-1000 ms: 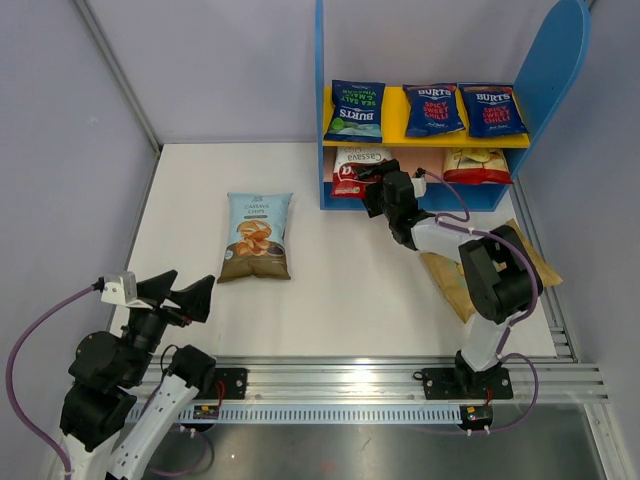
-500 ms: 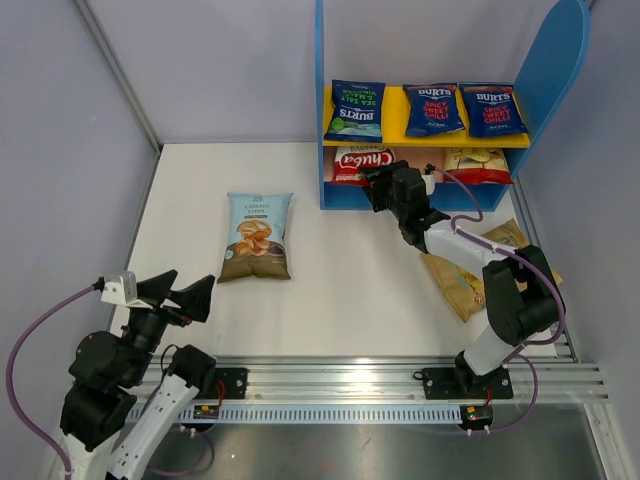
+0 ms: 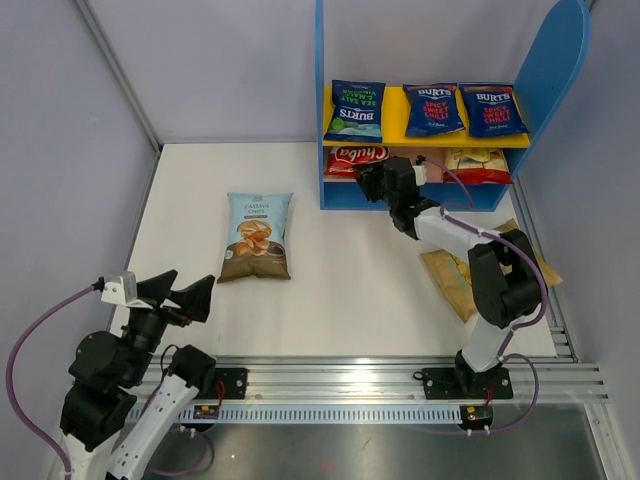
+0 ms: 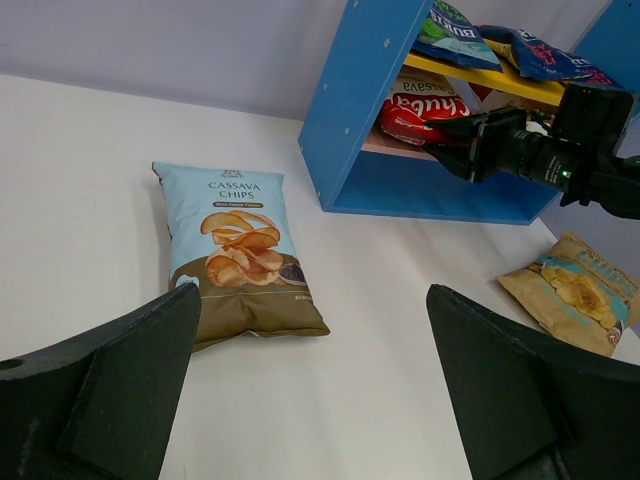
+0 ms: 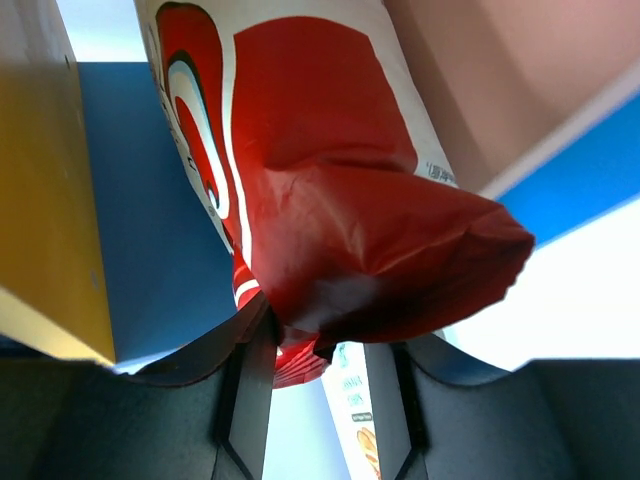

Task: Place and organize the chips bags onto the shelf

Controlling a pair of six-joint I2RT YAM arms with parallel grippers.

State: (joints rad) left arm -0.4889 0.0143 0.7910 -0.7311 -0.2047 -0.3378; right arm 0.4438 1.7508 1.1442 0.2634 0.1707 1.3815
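The shelf (image 3: 325, 100) stands at the back, with three dark blue Burts bags (image 3: 434, 108) on its yellow board. On the pink board a red-white Chuba bag (image 3: 360, 155) stands tilted at the left, and my right gripper (image 3: 372, 180) is shut on its lower end. The wrist view shows that red end (image 5: 350, 250) wedged between the fingers of the right gripper (image 5: 320, 340). Another red bag (image 3: 478, 165) lies at the right of the pink board. The light blue cassava bag (image 3: 257, 236) lies flat on the table. My left gripper (image 3: 187, 287) hovers open near the front left.
A tan-gold bag (image 3: 450, 278) lies on the table at the right, partly under the right arm. The white table (image 3: 350, 300) is walled at the left and back. An aluminium rail (image 3: 350, 385) runs along the near edge.
The right gripper's jaws have closed in on the Chuba bag's end and tipped the bag up and deeper onto the pink board. The left arm has not moved.
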